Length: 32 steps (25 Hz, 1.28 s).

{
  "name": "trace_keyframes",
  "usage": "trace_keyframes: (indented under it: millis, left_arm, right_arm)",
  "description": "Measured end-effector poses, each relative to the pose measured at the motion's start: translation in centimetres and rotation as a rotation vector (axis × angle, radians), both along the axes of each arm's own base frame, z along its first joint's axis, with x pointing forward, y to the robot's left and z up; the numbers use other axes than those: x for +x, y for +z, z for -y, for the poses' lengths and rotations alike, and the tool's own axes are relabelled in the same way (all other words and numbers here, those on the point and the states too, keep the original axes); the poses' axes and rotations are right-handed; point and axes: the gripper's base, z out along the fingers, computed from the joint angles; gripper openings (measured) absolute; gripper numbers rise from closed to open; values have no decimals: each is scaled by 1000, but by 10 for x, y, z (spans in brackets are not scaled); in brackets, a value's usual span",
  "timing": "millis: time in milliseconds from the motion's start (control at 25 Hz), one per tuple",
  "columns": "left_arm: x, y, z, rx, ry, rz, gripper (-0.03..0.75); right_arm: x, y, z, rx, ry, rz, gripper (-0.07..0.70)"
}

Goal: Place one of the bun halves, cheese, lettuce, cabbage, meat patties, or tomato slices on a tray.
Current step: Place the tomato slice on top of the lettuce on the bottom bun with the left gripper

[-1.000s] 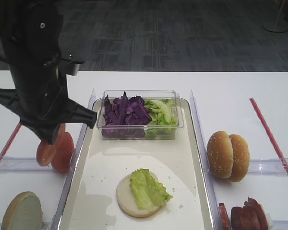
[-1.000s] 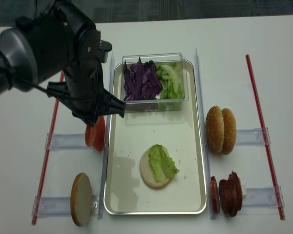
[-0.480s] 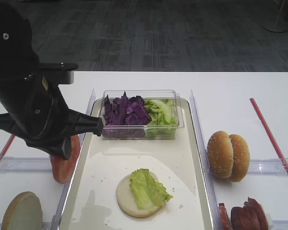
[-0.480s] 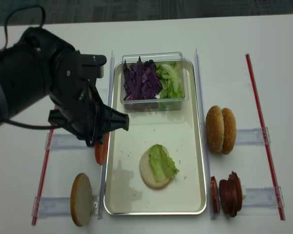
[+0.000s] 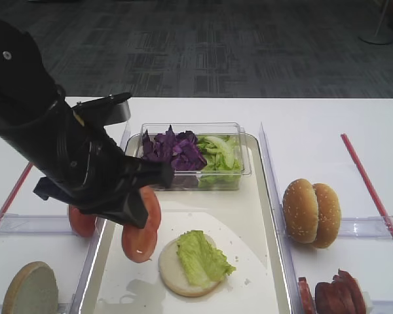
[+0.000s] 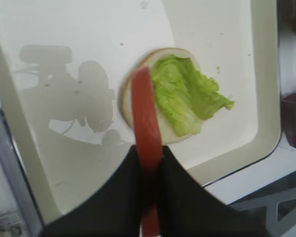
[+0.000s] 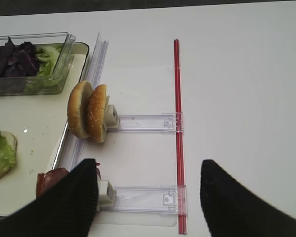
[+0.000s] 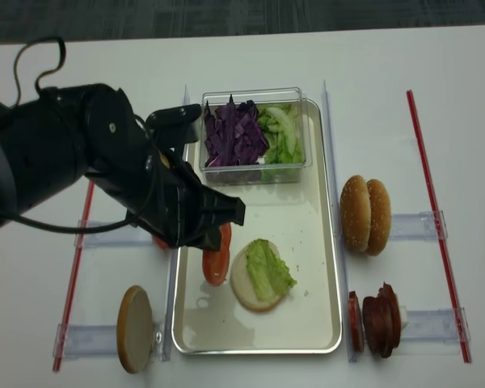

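My left gripper (image 6: pixel 150 165) is shut on a tomato slice (image 6: pixel 145 113), which stands on edge between the black fingers. It hangs over the cream tray (image 5: pixel 209 199), just left of a bun half (image 5: pixel 171 269) topped with a lettuce leaf (image 5: pixel 201 256). The same slice (image 8: pixel 216 257) shows beside the bun (image 8: pixel 242 287) in the realsense view. Another tomato slice (image 5: pixel 80 222) stays in the holder left of the tray. My right gripper (image 7: pixel 145 197) is open over the table at the right, with nothing between its fingers.
A clear box at the tray's far end holds purple cabbage (image 5: pixel 170 150) and lettuce pieces (image 5: pixel 219 154). Two bun halves (image 5: pixel 311 212) and meat patties (image 5: pixel 334 297) stand in holders on the right. One bun half (image 5: pixel 31 291) stands at front left. Red strips (image 5: pixel 370 190) border the table.
My left gripper has carried the tomato slice rightward, from the holder beside the tray to over the tray next to the bun. One slice remains in the holder.
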Motion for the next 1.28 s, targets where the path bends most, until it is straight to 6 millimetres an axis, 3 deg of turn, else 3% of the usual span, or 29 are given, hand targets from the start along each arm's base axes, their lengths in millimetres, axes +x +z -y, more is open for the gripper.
trace_keyframes:
  millis: [360, 840, 1280]
  left_arm:
    - [0, 4, 8, -110, -12, 21, 34]
    - [-25, -30, 11, -383, -2, 8, 34]
    - [-14, -60, 5, -597, 24, -80, 34]
  right_arm:
    - [0, 0, 0, -1, -1, 2, 478]
    - [0, 0, 0, -1, -1, 2, 478]
    - [0, 0, 0, -1, -1, 2, 478]
